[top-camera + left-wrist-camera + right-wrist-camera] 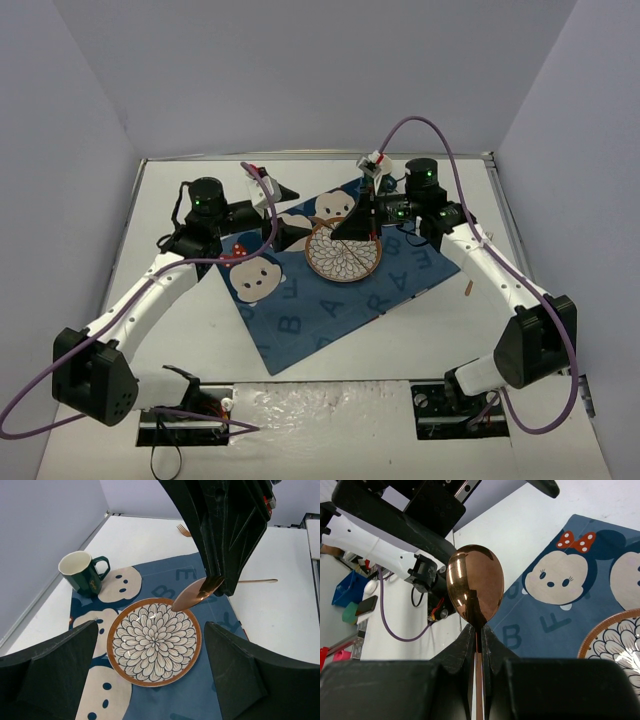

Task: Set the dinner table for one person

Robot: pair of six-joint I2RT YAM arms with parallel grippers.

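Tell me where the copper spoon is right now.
Left wrist view: the copper spoon is gripped in the right pincer, just above the flowered plate's far rim.

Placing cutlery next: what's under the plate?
The plate rests on the blue cartoon placemat, which lies on the white table. The cloth beneath the plate is covered, so anything there cannot be seen.

Matte white dinner table (430,330). Blue placemat (320,310), pale letters, cream cartoon faces, one with red polka-dot bow. White plate (154,647), dark petal pattern, orange-brown rim. Dark green mug (82,575), cream inside. Shiny copper spoon (475,590). Copper fork (183,529), far side.
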